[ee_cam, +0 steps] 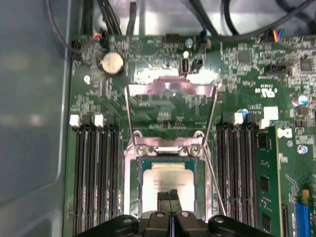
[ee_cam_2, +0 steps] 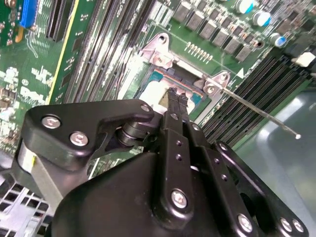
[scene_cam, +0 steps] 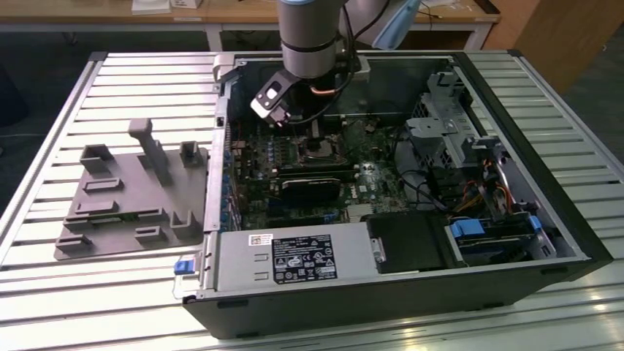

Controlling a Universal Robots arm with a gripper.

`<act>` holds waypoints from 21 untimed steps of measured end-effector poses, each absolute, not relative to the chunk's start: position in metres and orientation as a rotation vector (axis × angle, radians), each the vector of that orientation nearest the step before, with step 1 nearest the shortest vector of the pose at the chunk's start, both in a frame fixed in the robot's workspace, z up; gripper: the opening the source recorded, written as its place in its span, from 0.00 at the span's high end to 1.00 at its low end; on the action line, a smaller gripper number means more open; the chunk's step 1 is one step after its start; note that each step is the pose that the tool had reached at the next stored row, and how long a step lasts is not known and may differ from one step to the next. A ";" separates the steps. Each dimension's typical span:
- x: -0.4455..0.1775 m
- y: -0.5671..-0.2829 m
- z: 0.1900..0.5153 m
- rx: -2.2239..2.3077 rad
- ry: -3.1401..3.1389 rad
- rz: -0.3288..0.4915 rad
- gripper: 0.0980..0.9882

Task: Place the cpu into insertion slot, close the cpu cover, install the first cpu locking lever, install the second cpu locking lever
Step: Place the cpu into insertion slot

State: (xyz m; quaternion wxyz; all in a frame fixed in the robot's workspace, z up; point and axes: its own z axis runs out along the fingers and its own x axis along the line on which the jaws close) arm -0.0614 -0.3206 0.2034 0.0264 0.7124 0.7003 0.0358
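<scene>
The cpu [ee_cam: 165, 175], with a dull silver top, lies flat inside the insertion slot [ee_cam: 138, 197] on the green board. My gripper [ee_cam: 172, 192] is shut, its thin fingertips together just above the chip's top with nothing between them. The second wrist view has the same shut tips [ee_cam_2: 177, 95] over the cpu [ee_cam_2: 153, 94]. The cpu cover [ee_cam: 170, 85], a silvery frame with a large window, stands flipped up away from the slot. One thin locking lever [ee_cam_2: 261, 114] sticks out raised beside the slot. In the exterior view the gripper [scene_cam: 314, 139] reaches down into the open computer case.
Long black memory slots [ee_cam: 96, 173] flank the socket on both sides. A coin battery [ee_cam: 112, 62] and cables sit beyond the cover. In the exterior view a grey fixture tray [scene_cam: 131, 197] lies on the slatted table to the left, with the power supply [scene_cam: 283, 259] and drive cage [scene_cam: 458, 131] inside the case.
</scene>
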 end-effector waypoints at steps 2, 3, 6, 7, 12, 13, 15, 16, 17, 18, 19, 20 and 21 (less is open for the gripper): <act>-0.061 -0.321 0.203 2.204 2.166 0.106 1.00; -0.061 -0.321 0.203 2.204 2.166 0.106 1.00; -0.059 -0.321 0.203 2.205 2.164 0.107 1.00; -0.058 -0.321 0.203 2.206 2.163 0.106 1.00; -0.049 -0.321 0.203 2.209 2.160 0.106 1.00; -0.048 -0.321 0.203 2.209 2.160 0.106 1.00; -0.048 -0.321 0.204 2.209 2.160 0.105 1.00; -0.048 -0.321 0.204 2.209 2.160 0.106 1.00; -0.048 -0.321 0.206 2.209 2.160 0.106 1.00; -0.048 -0.321 0.207 2.209 2.160 0.106 1.00; -0.048 -0.321 0.209 2.209 2.159 0.106 1.00; -0.048 -0.321 0.211 2.208 2.159 0.106 1.00; -0.048 -0.321 0.214 2.208 2.159 0.106 1.00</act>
